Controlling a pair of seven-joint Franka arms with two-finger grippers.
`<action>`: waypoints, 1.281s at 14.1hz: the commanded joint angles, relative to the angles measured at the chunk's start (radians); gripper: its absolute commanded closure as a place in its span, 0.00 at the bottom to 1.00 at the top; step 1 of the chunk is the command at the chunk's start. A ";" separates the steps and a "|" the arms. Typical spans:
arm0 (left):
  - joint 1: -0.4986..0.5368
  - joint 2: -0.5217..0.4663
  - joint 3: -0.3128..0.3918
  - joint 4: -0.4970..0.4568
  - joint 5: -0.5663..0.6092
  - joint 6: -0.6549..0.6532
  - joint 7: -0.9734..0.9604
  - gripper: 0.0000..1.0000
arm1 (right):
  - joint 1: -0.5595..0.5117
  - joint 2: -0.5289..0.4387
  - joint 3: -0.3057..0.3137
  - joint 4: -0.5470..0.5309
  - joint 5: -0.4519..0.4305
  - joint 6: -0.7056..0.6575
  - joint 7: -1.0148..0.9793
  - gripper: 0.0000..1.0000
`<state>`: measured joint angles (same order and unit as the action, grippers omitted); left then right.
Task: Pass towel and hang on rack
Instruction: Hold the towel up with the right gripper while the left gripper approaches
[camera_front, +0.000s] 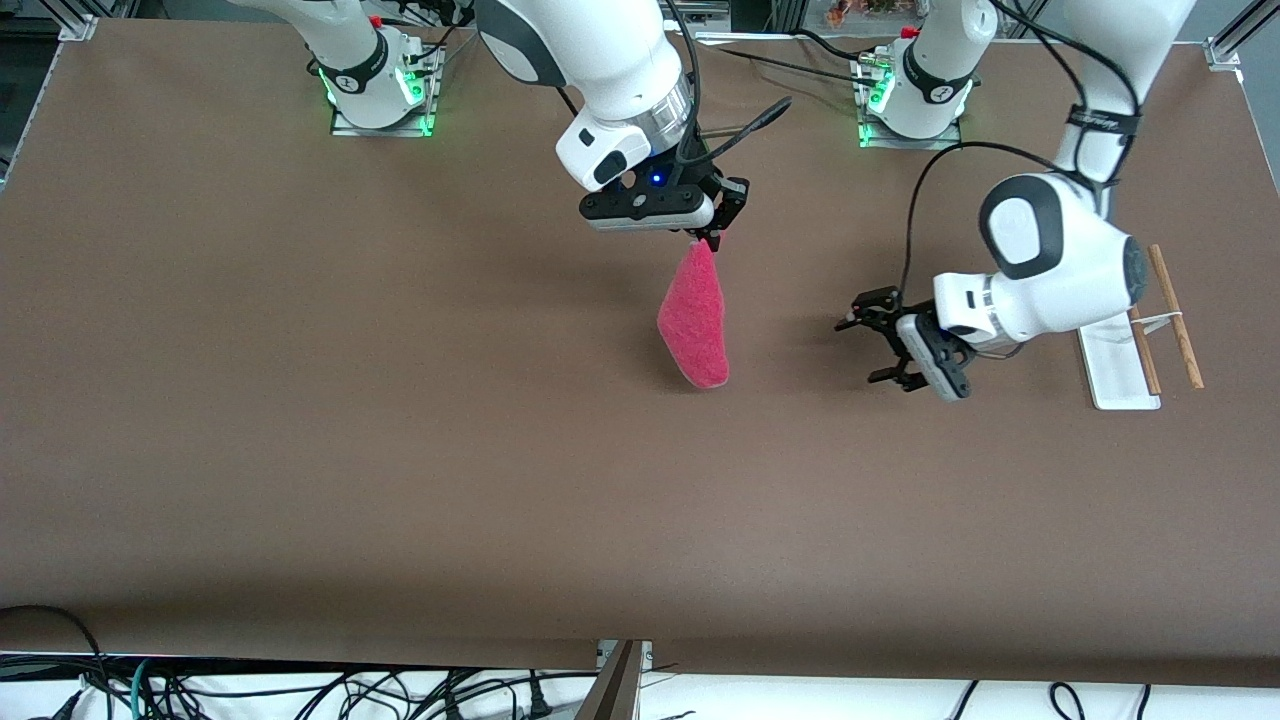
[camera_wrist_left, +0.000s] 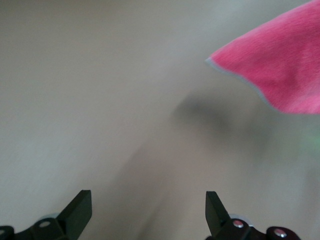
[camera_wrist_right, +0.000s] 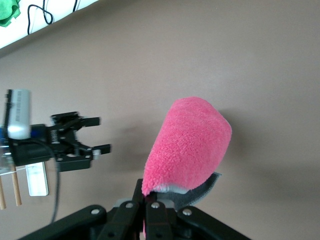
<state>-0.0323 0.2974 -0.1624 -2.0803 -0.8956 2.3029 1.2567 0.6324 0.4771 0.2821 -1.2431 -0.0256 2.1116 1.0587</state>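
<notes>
My right gripper (camera_front: 706, 240) is shut on the top corner of the pink towel (camera_front: 694, 318), which hangs from it above the middle of the table. In the right wrist view the towel (camera_wrist_right: 190, 145) sticks out from the closed jaws with its grey trim (camera_wrist_right: 200, 192) beside them. My left gripper (camera_front: 880, 340) is open and empty, low over the table between the towel and the rack, its fingers pointing at the towel. In the left wrist view a corner of the towel (camera_wrist_left: 280, 70) shows ahead of the spread fingers. The rack (camera_front: 1125, 360) stands at the left arm's end, partly hidden by that arm.
The rack's two wooden rods (camera_front: 1176, 315) slant above its white base. The brown table (camera_front: 400, 450) stretches wide around both grippers. Cables lie off the table edge nearest the front camera (camera_front: 300, 690).
</notes>
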 joint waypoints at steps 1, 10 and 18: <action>-0.041 0.052 -0.002 0.012 -0.175 0.050 0.290 0.00 | 0.006 -0.011 -0.003 0.008 -0.010 -0.025 0.015 1.00; -0.205 0.190 -0.003 0.175 -0.399 0.176 0.693 0.00 | 0.003 -0.031 -0.004 0.008 -0.007 -0.027 0.014 1.00; -0.277 0.216 -0.003 0.262 -0.399 0.239 0.675 0.00 | 0.003 -0.032 -0.006 0.008 -0.007 -0.048 0.012 1.00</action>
<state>-0.2846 0.4800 -0.1738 -1.8601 -1.2619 2.5316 1.9093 0.6321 0.4582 0.2803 -1.2407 -0.0256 2.0907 1.0587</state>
